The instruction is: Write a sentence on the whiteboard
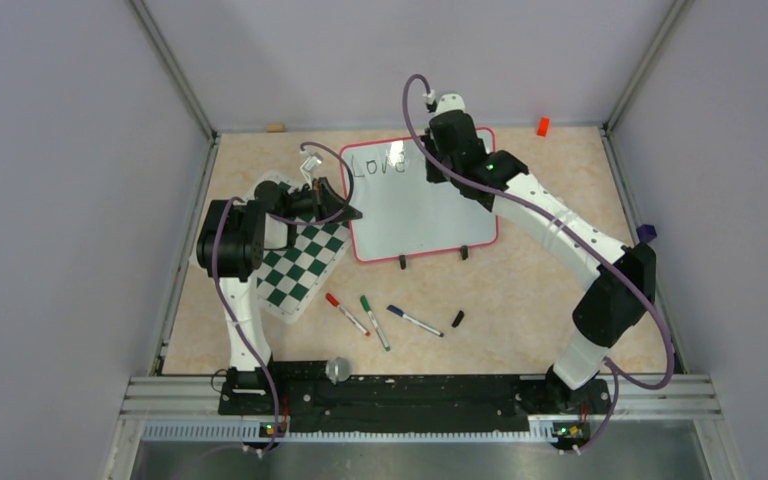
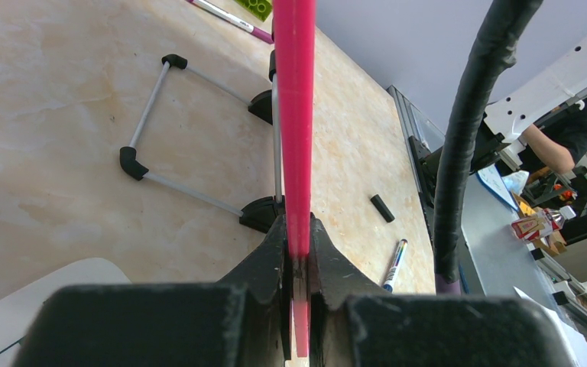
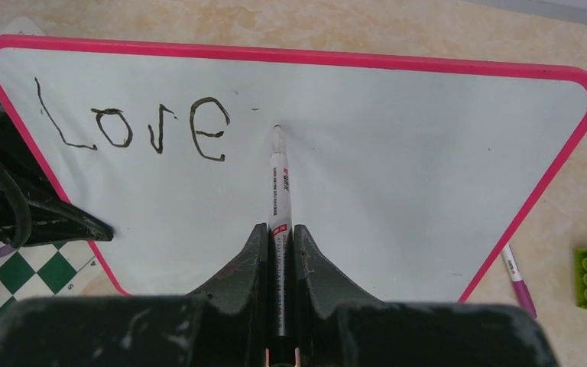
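We find the right gripper (image 3: 279,233) closed tight on a slim white-barrelled plastic marker (image 3: 278,183). Its jaws pinch the barrel low down, and the dark tip sits at the surface of the glossy white rectangular whiteboard (image 3: 397,160), just right of the "e". The left gripper (image 2: 298,229) is closed on the board's thin red rounded frame and clamps its left edge, beside the green-and-white checkered mat (image 1: 295,265). The board lies at the far middle of the table, with its two small black feet toward the arms.

The black handwritten sentence (image 3: 134,126) reads only "Love", in the board's upper left corner. We judge the task to be at an early stage, with the second word due next.

Recommendations for this step:
- Leave a clear gap after the "e" before the first stroke.
- Press lightly and evenly. The board is slick and reflective, so a hard nib is likely to skid, and the existing letters are uneven.
- Hold the frame firmly. The board looks light, and the tabletop is smooth with a marbled finish, so writing force could push the board sideways.
- Form compact letters so the remaining words fit.
- Keep the black fingers clear of the ink already on the board.
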